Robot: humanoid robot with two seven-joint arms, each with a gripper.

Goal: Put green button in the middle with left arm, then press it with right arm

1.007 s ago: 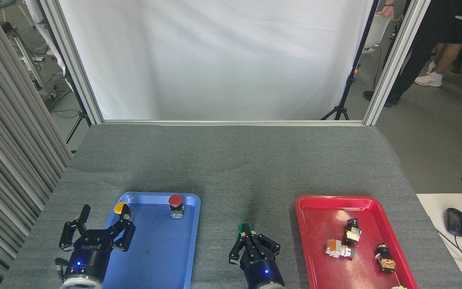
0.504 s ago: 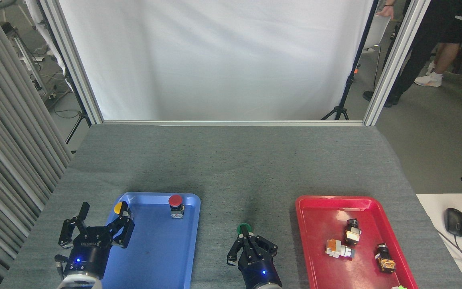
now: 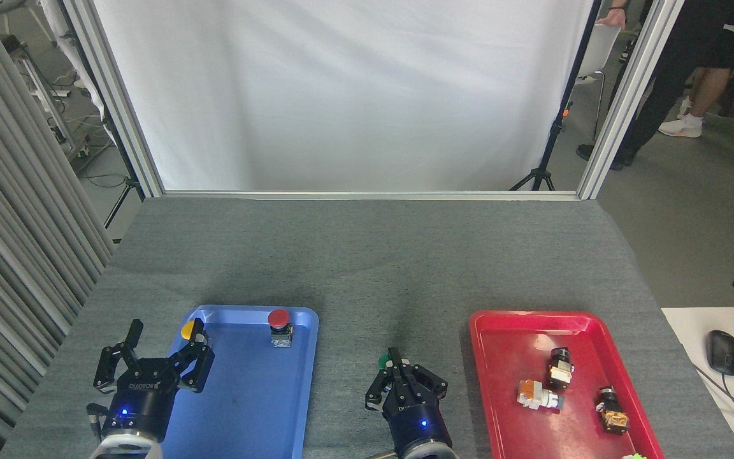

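Slippage is the risk I see: the right gripper (image 3: 399, 373) has its jaws drawn together over the green button (image 3: 383, 363), which stands on the grey worktop (image 3: 367, 268) between the blue tray (image 3: 265, 395) and red tray (image 3: 507, 338), its cap mostly hidden. An off-centre push could tip it. Beside the blue tray, the left gripper (image 3: 150, 363) hangs with jaws spread, holding nothing, near the yellow button (image 3: 187, 329).

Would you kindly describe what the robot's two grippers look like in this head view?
Both are black two-finger grippers on dark round wrists, each showing a small blue light. The left gripper carries white lettering across its palm and ends in a silver wrist ring. The right gripper shows only a trace of white lettering and a silver ring at the frame edge.
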